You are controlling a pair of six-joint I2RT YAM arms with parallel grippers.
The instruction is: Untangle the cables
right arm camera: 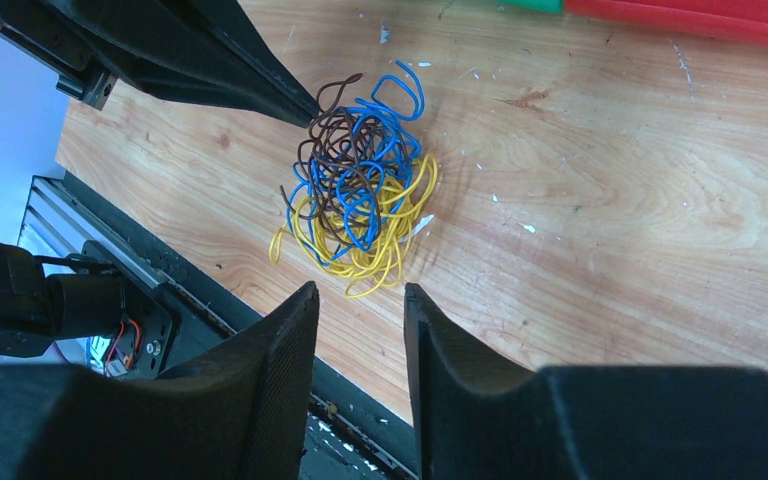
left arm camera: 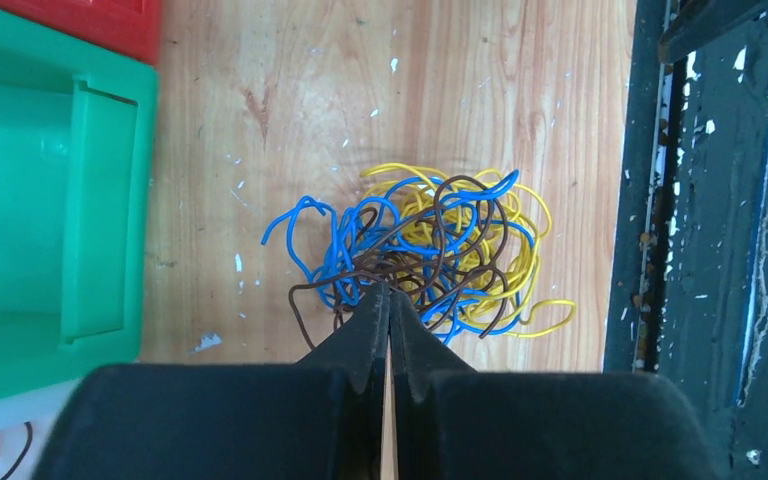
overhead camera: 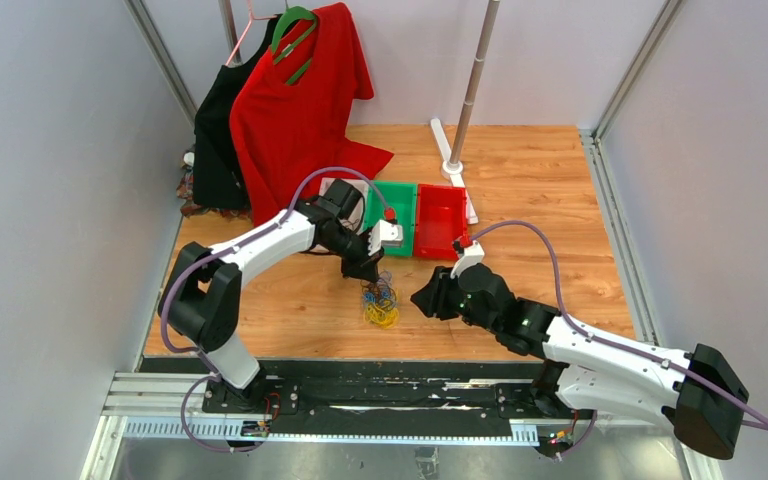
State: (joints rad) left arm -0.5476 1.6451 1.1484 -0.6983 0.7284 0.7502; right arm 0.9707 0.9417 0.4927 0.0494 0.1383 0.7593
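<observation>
The cables (overhead camera: 380, 302) lie as one loopy tangle of yellow, blue and brown wire on the wooden table near its front edge. In the left wrist view the cables (left arm camera: 430, 245) spread just beyond my left gripper (left arm camera: 390, 290), whose fingertips are pressed together above the tangle. My left gripper (overhead camera: 365, 272) reaches in from the far side. From the right wrist view, the cables (right arm camera: 355, 195) sit ahead of my right gripper (right arm camera: 360, 290), which is open with only bare wood in the gap. My right gripper (overhead camera: 425, 298) hovers just right of the tangle.
A green bin (overhead camera: 392, 215) and a red bin (overhead camera: 440, 220) stand side by side behind the tangle. A red shirt (overhead camera: 300, 110) and a black garment (overhead camera: 218, 130) hang at the back left. A pole on a white stand (overhead camera: 455, 160) rises at the back. The black rail (overhead camera: 380, 385) runs along the table's front edge.
</observation>
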